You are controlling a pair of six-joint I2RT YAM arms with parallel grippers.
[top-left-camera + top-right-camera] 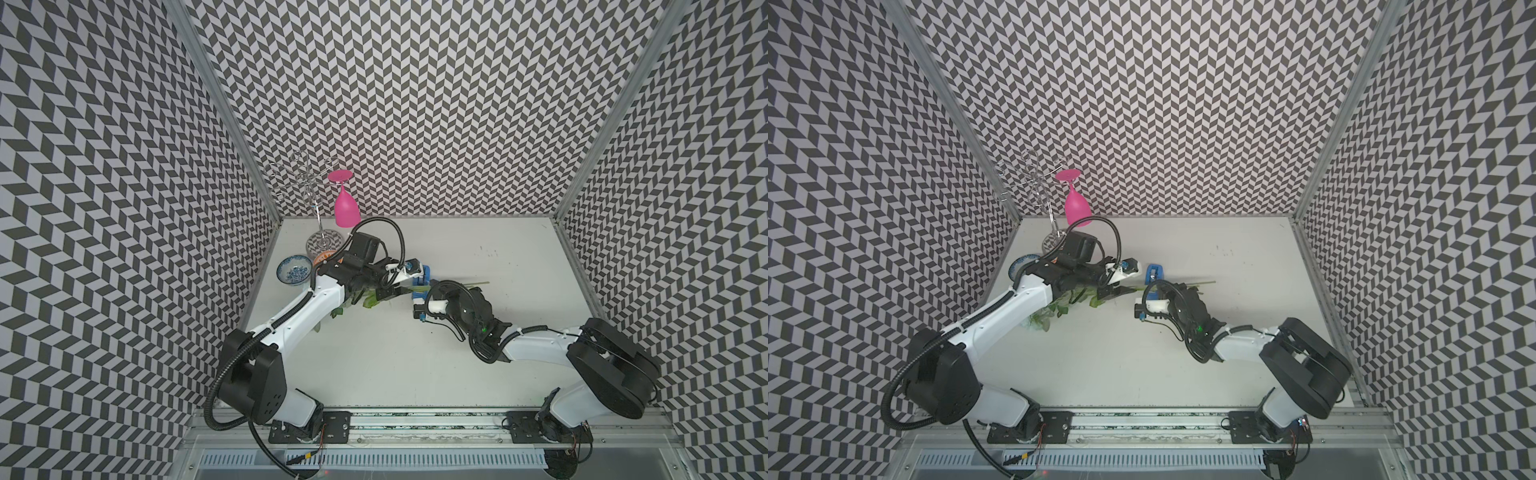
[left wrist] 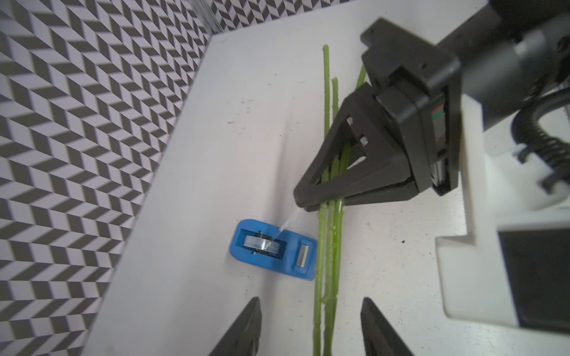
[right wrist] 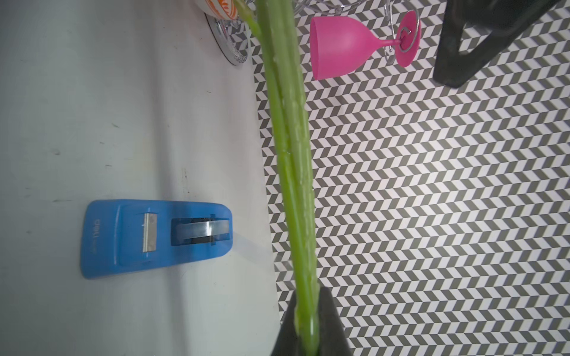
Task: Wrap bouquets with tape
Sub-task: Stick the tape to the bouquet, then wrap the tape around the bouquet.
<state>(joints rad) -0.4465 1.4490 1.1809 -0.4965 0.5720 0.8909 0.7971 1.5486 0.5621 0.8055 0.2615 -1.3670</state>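
Observation:
The bouquet is held up above the table: leaves [image 1: 1067,303] under my left arm, long green stems [image 2: 330,246] running right to their ends [image 1: 478,284]. The blue tape dispenser [image 2: 271,249] stands just behind the stems, as both top views [image 1: 1155,272] show. My left gripper [image 2: 310,311] is open, its fingers either side of the stems without touching them. My right gripper [image 3: 310,323] is shut on the stems [image 3: 290,154]. In the left wrist view its tip [image 2: 303,202] sits over the stems, and a thin strip of tape [image 2: 290,220] runs from the roll up to it.
A pink goblet [image 1: 346,208] hangs upside down on a wire rack [image 1: 307,174] at the back left corner. A blue-patterned bowl [image 1: 294,270] and an orange-patterned bowl [image 1: 322,258] sit by the left wall, close behind my left arm. Patterned walls enclose three sides.

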